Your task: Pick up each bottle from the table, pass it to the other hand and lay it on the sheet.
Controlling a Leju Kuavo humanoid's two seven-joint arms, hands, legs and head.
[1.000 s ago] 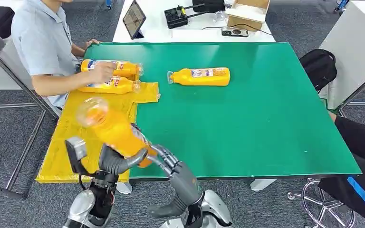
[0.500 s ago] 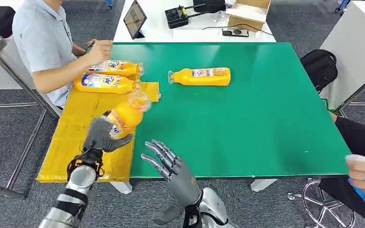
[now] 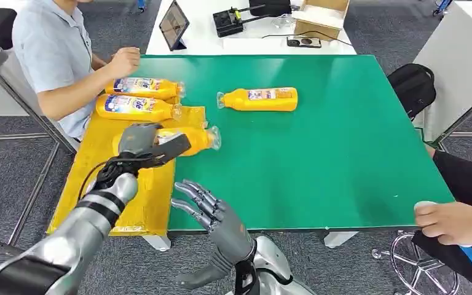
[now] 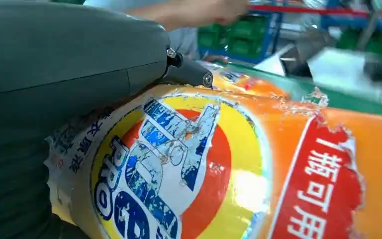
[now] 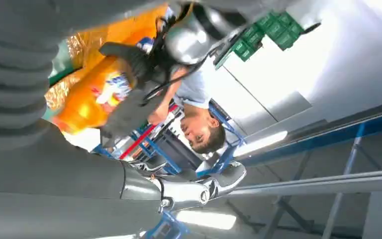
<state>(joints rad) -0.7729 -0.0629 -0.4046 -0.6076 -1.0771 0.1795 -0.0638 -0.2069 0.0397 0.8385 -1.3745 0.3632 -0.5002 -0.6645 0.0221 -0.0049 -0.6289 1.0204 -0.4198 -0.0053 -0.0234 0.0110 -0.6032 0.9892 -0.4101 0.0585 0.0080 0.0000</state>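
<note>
My left hand [image 3: 142,145] grips an orange bottle [image 3: 187,140] around its body, holding it level over the right edge of the yellow sheet [image 3: 92,184], its clear cap pointing toward the green table [image 3: 344,141]. Its torn label [image 4: 179,164] is close up beside my grey thumb [image 4: 69,64] in the left wrist view. I cannot tell whether the bottle touches the sheet. My right hand [image 3: 204,208] hangs open at the table's near edge, fingers spread, holding nothing. Two more orange bottles [image 3: 141,87] [image 3: 136,106] lie on the sheet's far end. Another bottle [image 3: 259,99] lies on the table.
A seated person [image 3: 55,55] leans at the table's far left, one fist [image 3: 126,61] near the laid bottles. Another person's hand [image 3: 455,222] rests at the near right corner. A white desk [image 3: 221,37] with a tablet [image 3: 173,24] and a box stands behind.
My left hand carried the bottle forward from beside my right hand and turned it level over the sheet. The seated person's hand left the bottles. A second person's hand came in at right.
</note>
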